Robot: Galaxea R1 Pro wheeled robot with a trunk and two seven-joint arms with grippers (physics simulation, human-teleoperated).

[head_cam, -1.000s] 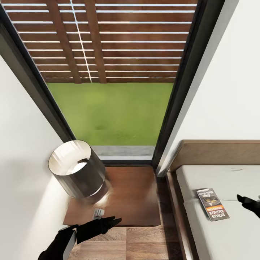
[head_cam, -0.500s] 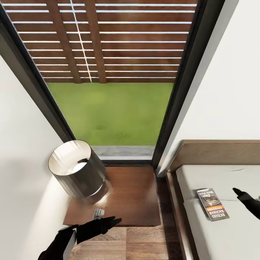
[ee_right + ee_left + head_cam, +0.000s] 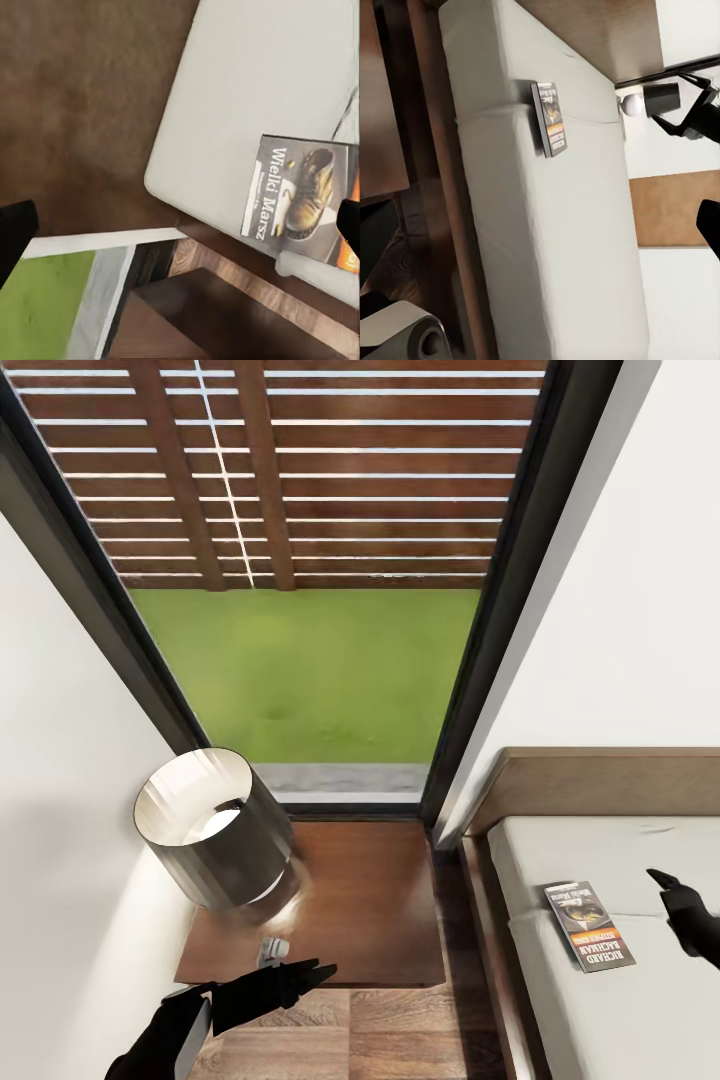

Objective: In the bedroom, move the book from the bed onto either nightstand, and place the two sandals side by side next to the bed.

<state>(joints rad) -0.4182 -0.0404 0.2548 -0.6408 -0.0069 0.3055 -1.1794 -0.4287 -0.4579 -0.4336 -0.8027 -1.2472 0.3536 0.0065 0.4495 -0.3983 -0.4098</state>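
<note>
I have the right end effector (image 3: 672, 890) hovering at the right edge of the head view, just right of the book (image 3: 589, 925); its fingers look spread in the right wrist view, empty. The book lies flat on the bed (image 3: 600, 1000) near the headboard, long axis running up-frame with a slight lean; my right arm is clearly nearer. The left end effector (image 3: 310, 973) hangs low by the nightstand (image 3: 370, 910), whether parted or closed I cannot tell; a lamp (image 3: 212, 827) occupies the nightstand's left; the window (image 3: 300, 610) fills the upper frame.
</note>
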